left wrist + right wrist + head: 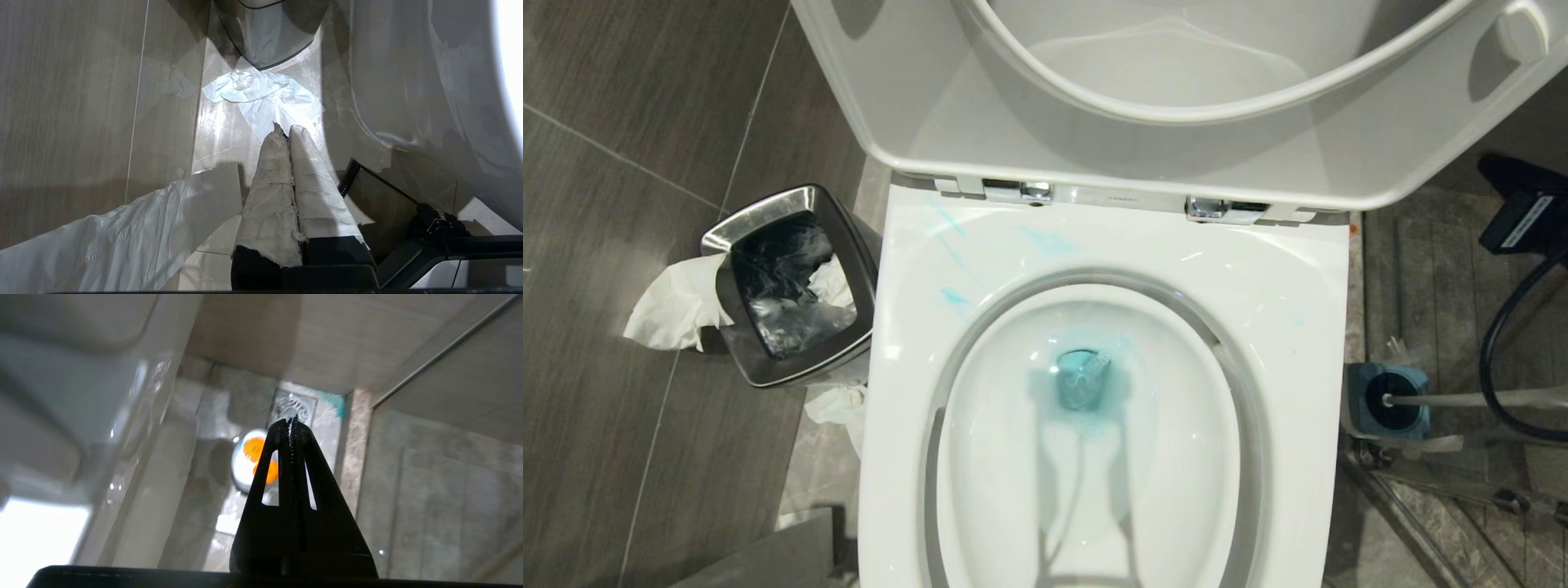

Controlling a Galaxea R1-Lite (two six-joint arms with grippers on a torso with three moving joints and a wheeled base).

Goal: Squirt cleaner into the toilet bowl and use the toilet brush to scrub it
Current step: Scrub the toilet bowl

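The toilet bowl fills the head view, seat and lid raised. Blue cleaner tints the water at the drain, and pale blue smears mark the rear rim. The toilet brush stands in its grey-blue holder on the floor right of the bowl, its pale handle leaning right. Only my right gripper shows in the head view. My left gripper, its fingers wrapped in white paper, is shut and empty, low beside the toilet's outer wall. My right gripper is shut on nothing, pointing at a floor drain.
A square steel waste bin stands left of the bowl, with crumpled tissue beside it and more tissue on the floor. My black right gripper with a cable is at the right edge. A round white-and-orange object lies near the drain.
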